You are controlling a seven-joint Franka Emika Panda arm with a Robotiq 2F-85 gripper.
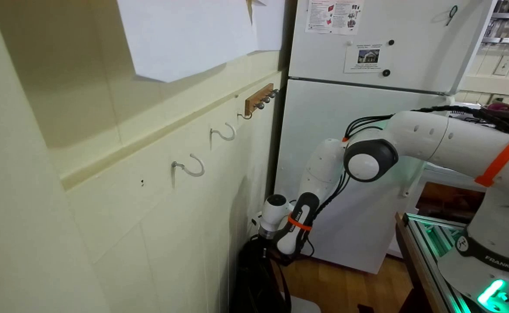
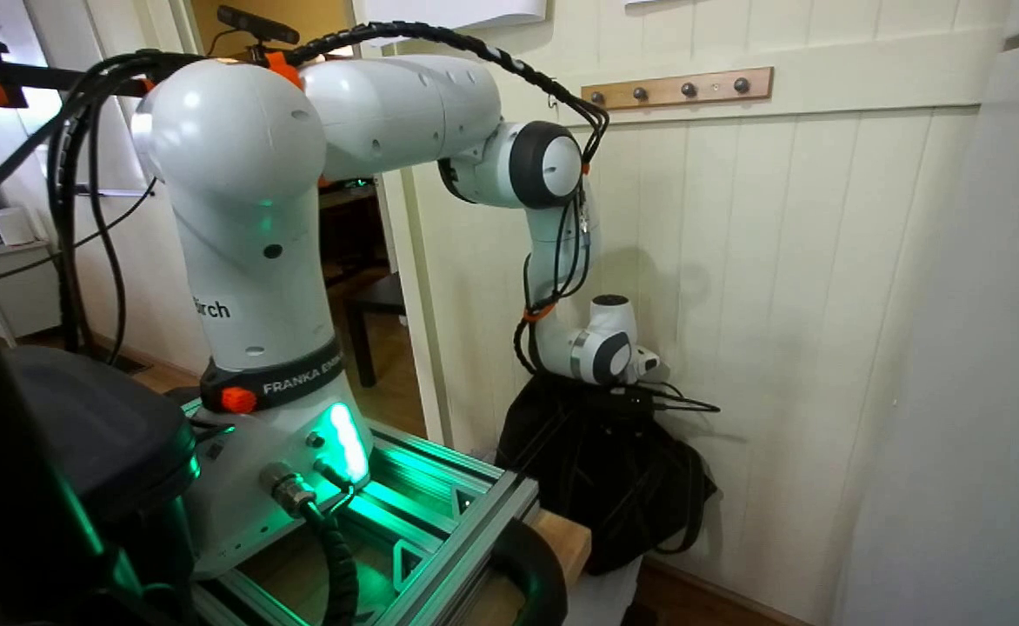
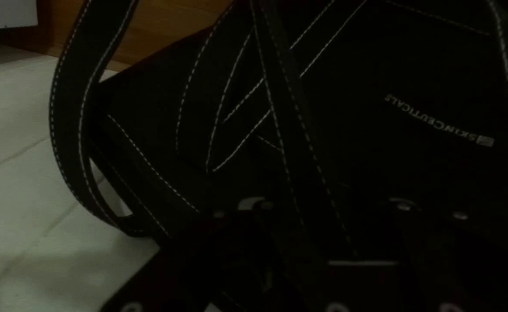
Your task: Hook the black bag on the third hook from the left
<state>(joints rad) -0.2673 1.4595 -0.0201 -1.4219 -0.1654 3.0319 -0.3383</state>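
Observation:
The black bag (image 1: 254, 282) sits low against the wall on a white support; it also shows in an exterior view (image 2: 614, 496). In the wrist view the bag (image 3: 431, 73) fills most of the picture, with white-stitched straps (image 3: 280, 108). My gripper (image 3: 328, 205) points down at it, its fingers apart. One strap runs between the fingers, not visibly pinched. The picture is very dark there. In the exterior views the fingers blend into the bag. A brown wooden rail with several dark knobs is on the wall above; its third knob from the left (image 2: 689, 89) is bare.
Two pale curved wire hooks (image 1: 189, 167) and a small wire hook (image 1: 246, 116) are on the same wall. A white fridge (image 1: 341, 143) stands beside it. The robot's metal-framed table (image 2: 475, 522) is close to the bag. White paper (image 1: 189, 34) hangs above the hooks.

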